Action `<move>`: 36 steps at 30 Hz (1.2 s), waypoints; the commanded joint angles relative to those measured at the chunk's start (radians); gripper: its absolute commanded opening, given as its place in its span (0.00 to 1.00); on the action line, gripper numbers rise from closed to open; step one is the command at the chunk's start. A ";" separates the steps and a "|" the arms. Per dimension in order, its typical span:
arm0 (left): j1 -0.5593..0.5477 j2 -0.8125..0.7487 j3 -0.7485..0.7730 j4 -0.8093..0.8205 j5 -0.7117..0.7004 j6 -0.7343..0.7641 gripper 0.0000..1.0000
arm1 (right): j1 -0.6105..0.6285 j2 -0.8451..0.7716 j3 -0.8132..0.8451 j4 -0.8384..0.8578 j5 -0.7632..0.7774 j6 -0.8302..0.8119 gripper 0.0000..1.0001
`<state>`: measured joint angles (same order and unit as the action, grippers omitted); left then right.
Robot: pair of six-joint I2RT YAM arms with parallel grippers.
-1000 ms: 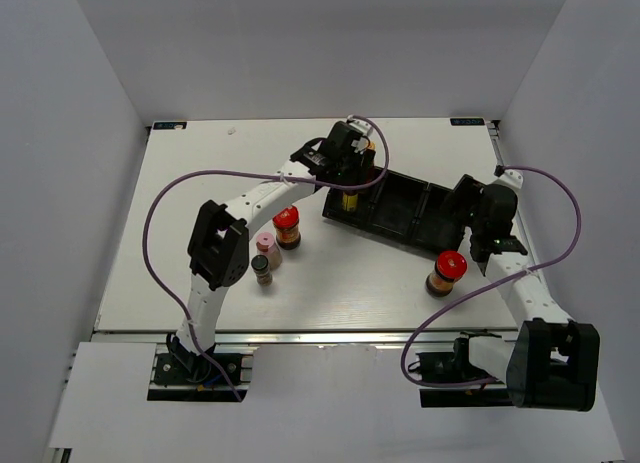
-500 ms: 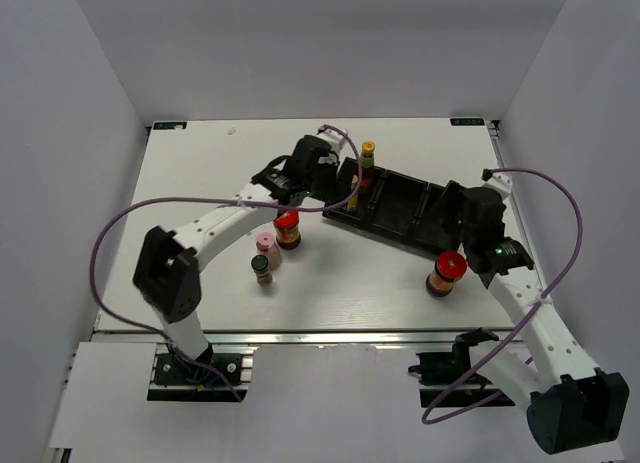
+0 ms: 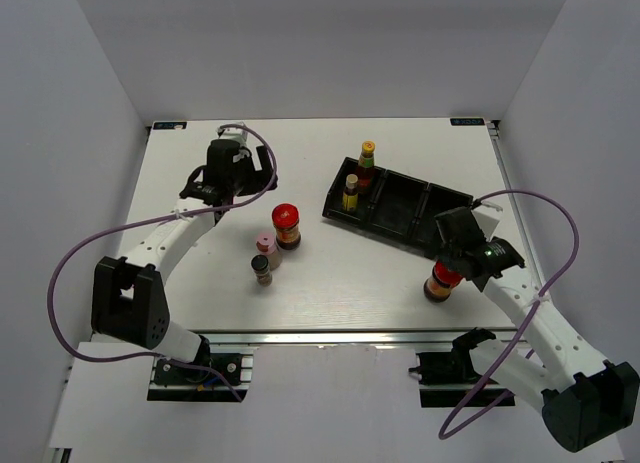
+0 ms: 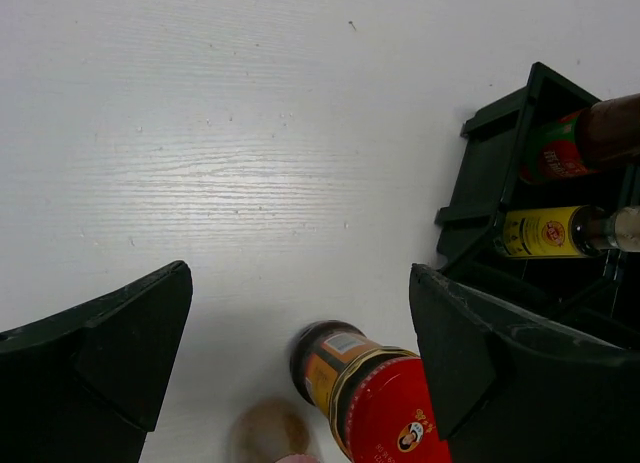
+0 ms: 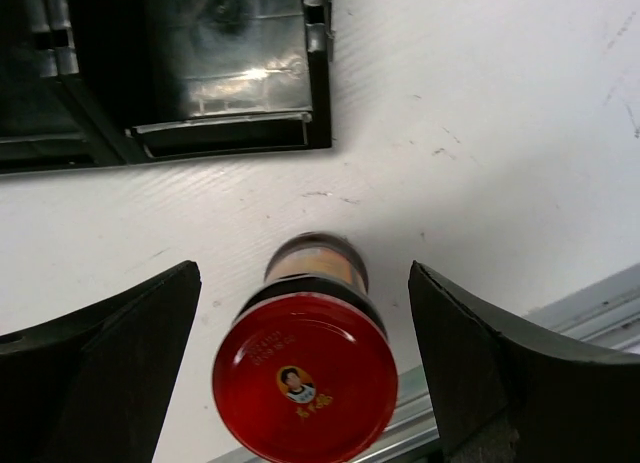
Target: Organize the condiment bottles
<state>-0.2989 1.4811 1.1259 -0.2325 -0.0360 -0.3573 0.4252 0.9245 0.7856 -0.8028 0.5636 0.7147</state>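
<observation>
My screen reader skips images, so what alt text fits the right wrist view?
A red-lidded glass jar stands on the white table between the fingers of the open right end effector, untouched. A black plastic tray lies beyond.

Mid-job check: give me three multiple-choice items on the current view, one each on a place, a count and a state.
1. The two yellow-capped bottles stand at: A) the tray's left end B) its middle C) its right end.
2. Bottles on the table outside the tray: A) two B) four C) six.
3. The right end effector is: A) shut on a jar, lifted B) open, fingers either side of the right red-lidded jar C) shut on nothing.
Key: 1 A, both show there from above. 2 B, that jar, the left red-lidded jar, the pink-capped bottle and the dark-capped jar. 3 B, its wrist view shows spread fingers and the jar standing on the table.
</observation>
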 commanded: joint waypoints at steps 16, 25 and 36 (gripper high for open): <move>0.072 -0.045 -0.031 0.045 0.021 -0.020 0.98 | 0.041 -0.021 0.004 -0.124 -0.027 0.012 0.74; 0.093 -0.035 -0.038 0.048 0.018 -0.025 0.98 | 0.041 -0.006 0.026 -0.194 -0.039 0.048 0.47; 0.110 -0.041 -0.049 0.058 0.024 -0.017 0.98 | 0.118 0.089 0.167 0.163 -0.364 -0.287 0.23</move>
<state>-0.1978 1.4796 1.0866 -0.1982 -0.0162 -0.3748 0.5133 0.9897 0.8421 -0.8337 0.3141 0.5358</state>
